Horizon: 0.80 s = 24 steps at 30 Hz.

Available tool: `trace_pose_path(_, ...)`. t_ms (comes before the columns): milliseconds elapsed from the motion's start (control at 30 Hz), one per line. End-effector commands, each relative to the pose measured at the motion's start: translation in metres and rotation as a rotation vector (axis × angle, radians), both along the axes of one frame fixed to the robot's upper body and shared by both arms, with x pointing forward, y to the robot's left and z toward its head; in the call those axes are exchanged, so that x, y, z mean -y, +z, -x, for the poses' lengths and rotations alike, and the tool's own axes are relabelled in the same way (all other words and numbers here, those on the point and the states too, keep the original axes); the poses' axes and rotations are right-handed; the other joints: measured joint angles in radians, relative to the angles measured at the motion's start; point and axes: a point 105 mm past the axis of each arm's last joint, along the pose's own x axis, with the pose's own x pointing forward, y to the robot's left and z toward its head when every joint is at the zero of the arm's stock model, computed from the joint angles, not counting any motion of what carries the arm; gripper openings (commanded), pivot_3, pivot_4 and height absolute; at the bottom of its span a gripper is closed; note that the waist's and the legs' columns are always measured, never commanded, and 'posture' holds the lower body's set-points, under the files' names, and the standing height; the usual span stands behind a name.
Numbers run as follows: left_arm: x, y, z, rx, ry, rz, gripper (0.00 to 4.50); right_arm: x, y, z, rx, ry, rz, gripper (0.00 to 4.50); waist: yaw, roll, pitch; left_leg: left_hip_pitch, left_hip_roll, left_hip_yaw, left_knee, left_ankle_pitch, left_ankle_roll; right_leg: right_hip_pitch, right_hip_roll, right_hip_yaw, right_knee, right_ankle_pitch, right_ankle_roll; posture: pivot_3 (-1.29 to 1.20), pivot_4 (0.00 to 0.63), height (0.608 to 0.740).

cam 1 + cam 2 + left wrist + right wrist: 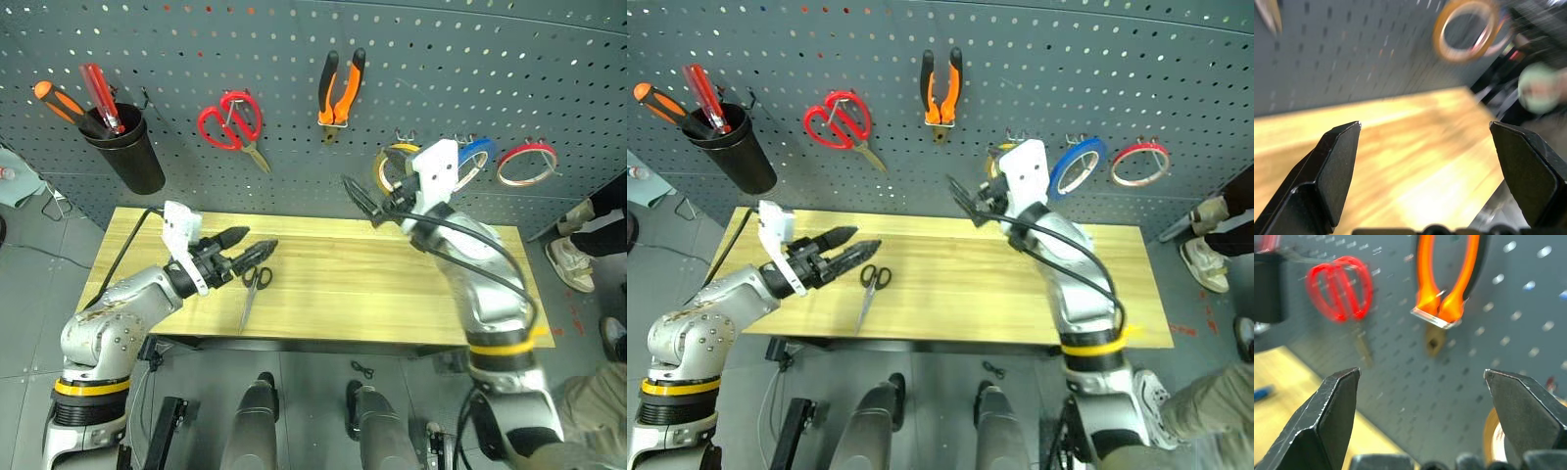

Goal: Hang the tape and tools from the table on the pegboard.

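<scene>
Left gripper [247, 256] hovered over the table [392, 294], fingers spread and empty, tips just beside the black scissors [253, 290] lying flat on the wood. Judged step: picking up these scissors; best to come down over the handles, close squarely, and lift level. Pliers [340, 89] already hung on the pegboard [441, 59], clamped handles up. Right gripper [965, 201] stood before the board below the pliers, fingers wide and empty. Blue tape [1077, 167] hung on a hook, partly hidden behind the right wrist. The blue screwdriver appeared at most as a blurred blue sliver [1263, 392] on the table.
</scene>
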Motion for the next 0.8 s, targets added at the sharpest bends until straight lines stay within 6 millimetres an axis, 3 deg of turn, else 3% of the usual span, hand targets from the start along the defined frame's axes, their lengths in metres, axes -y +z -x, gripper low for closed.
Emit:
trace_pose_path(33, -0.004, -0.017, -0.001, -0.030, 0.118, -0.130, 4.50, 0.005, -0.014, 0.025, -0.063, 0.123, 0.056, 4.47, -0.003, 0.000, 0.000, 0.000, 0.000, 0.000, 0.000, 0.000, 0.000, 0.000, 0.000, 0.000, 0.000, 0.000, 0.000, 0.07, 0.296, 0.740)
trace_pose_path(233, -0.007, -0.047, -0.002, -0.102, 0.266, -0.232, 4.50, 0.012, -0.054, 0.044, -0.162, 0.234, 0.172, 4.47, -0.004, 0.000, 0.000, 0.001, 0.000, 0.000, 0.001, 0.000, 0.000, 0.000, 0.000, 0.001, 0.000, -0.001, 0.001, 0.08, 0.320, 0.740)
trace_pose_path(533, -0.027, -0.086, -0.006, -0.199, 0.447, -0.360, 4.50, -0.010, -0.052, 0.059, -0.169, 0.392, 0.179, 4.47, -0.003, -0.001, 0.001, 0.002, 0.000, 0.000, 0.001, 0.001, 0.001, 0.000, 0.001, 0.002, 0.001, -0.004, 0.002, 0.05, 0.352, 0.740)
trace_pose_path(800, -0.023, -0.115, -0.016, -0.257, 0.412, -0.452, 4.50, -0.024, -0.066, 0.065, -0.248, 0.461, 0.276, 4.47, -0.001, -0.001, 0.014, 0.002, 0.000, 0.000, 0.001, 0.001, 0.002, 0.000, 0.000, 0.002, 0.001, -0.007, -0.003, 0.02, 0.407, 0.740)
